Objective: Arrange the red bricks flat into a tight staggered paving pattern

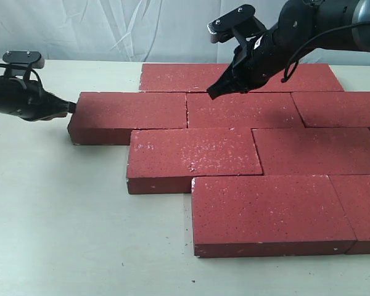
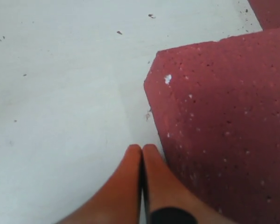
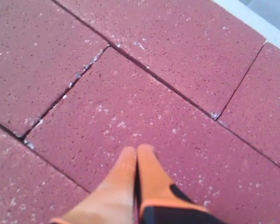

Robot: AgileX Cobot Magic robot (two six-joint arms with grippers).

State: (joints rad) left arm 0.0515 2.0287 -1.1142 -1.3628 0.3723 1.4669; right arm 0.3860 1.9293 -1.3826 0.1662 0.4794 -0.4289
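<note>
Red bricks (image 1: 253,154) lay flat and staggered. We found the left gripper (image 1: 69,108), closed and empty, at the short end of the outermost brick (image 1: 132,111), in line with its long axis. The right gripper (image 1: 213,93), also closed, was farther along that brick's row.

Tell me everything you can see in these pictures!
bricks: about nine, dark red with white specks, lying flat in staggered rows on the table
table: one, off-white, under everything
cloth: one, white, hanging behind the table
left gripper: one, orange fingers pressed shut, tip at the left end of the leftmost brick
right gripper: one, orange fingers pressed shut, over the bricks near the back rows
</note>
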